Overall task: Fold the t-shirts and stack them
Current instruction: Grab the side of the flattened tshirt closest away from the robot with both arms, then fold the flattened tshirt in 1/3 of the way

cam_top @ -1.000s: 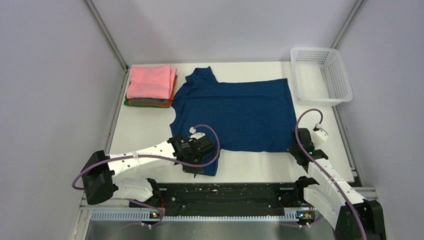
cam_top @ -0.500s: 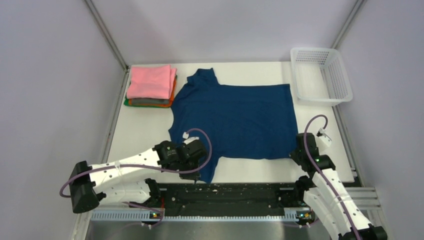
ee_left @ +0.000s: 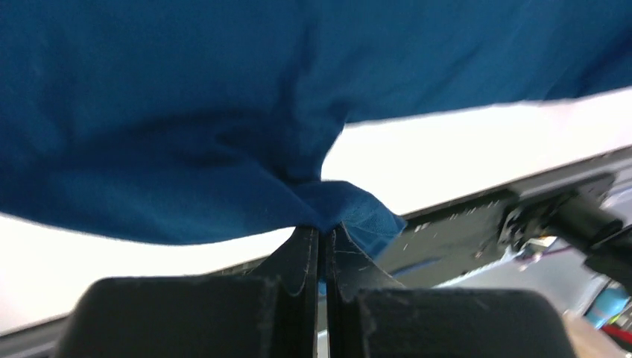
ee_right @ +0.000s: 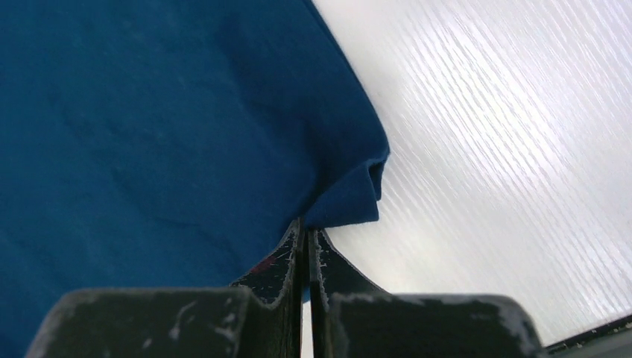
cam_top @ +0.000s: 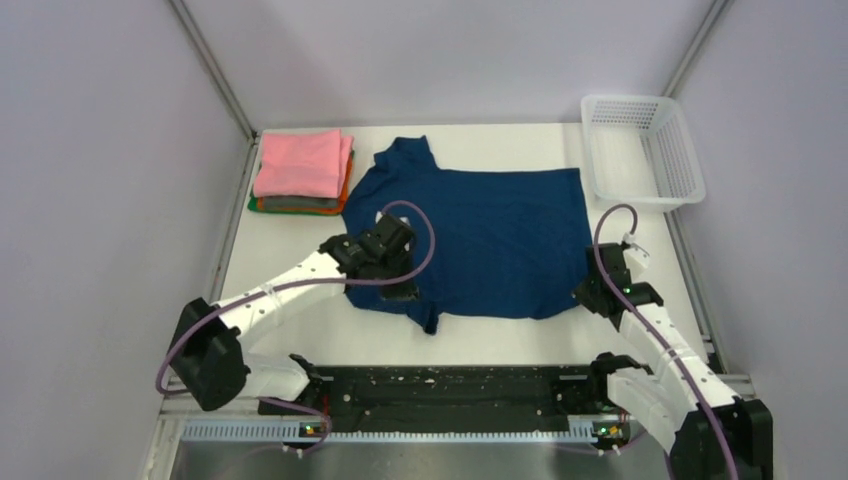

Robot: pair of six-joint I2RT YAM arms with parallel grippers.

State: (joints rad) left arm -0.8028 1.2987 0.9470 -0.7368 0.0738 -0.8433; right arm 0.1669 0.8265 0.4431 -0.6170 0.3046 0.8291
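- Navy t-shirt (cam_top: 490,230) is lying spread at centre; folded stack (cam_top: 300,172) is sitting far left.
- Left gripper (ee_left: 322,233) is pinching the near-left sleeve, jaws clamped on cloth.
- Right gripper (ee_right: 306,237) is pinching the near-right hem corner, likewise clamped.
- Probably starting the first fold; next needs both corners carried far together, evenly.

Soft matt knit cloth is seen on the navy t-shirt (cam_top: 500,230), creased where it is pinched. Matt cloth is also noted on the folded t-shirts (cam_top: 298,165). A white, smooth, faintly grained top with slight sheen is shown on the table (cam_top: 285,265). White lattice plastic, lightly glossy, is seen on the basket (cam_top: 690,178). Black matt plastic, scuffed pale at the edges, is noted on the left gripper (ee_left: 322,237) and right gripper (ee_right: 307,239). Dull silver metal is seen on the near rail (cam_top: 440,430).
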